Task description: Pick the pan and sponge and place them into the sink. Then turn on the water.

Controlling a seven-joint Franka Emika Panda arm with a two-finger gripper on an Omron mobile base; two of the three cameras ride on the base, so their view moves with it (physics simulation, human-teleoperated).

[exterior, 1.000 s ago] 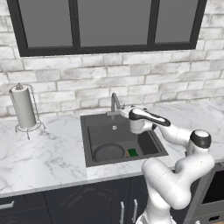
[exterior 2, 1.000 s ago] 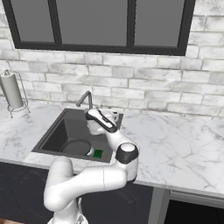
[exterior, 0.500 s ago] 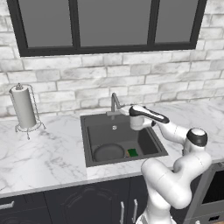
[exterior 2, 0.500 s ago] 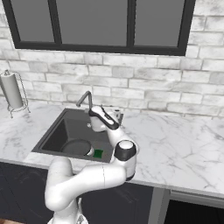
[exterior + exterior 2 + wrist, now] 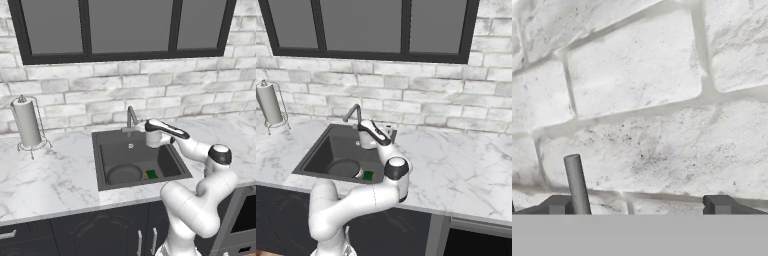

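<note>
Left base view: the sink (image 5: 100, 165) sits sunk into the white marble counter (image 5: 50, 175), below the brick wall (image 5: 100, 100). Inside the basin, the pan (image 5: 124, 173) lies flat at the near side, left of centre. The sponge (image 5: 151, 174) lies on the basin floor just right of the pan, green face up. The silver drain (image 5: 131, 146) shows high on the basin's back wall. The faucet (image 5: 131, 117) rises at the far rim of the sink. The arm reaches over the right half of the basin, and the gripper (image 5: 148, 131) hangs close beside the faucet, to its right; contact cannot be told. A paper towel roll (image 5: 26, 122) on a wire stand is on the counter far to the left, well apart from the sink.

Right base view: the pan (image 5: 343, 168) and sponge (image 5: 368, 175) are again both inside the sink (image 5: 311, 155), the sponge just right of the pan at the near rim. The gripper (image 5: 367, 134) is by the faucet (image 5: 352, 113) at the far side of the basin.

Hand view: the two finger tips (image 5: 718, 203) stand wide apart, open. A slim grey rod (image 5: 577, 182), apparently the faucet lever, stands upright just inside the left tip. Brick wall (image 5: 642, 100) lies beyond.
</note>
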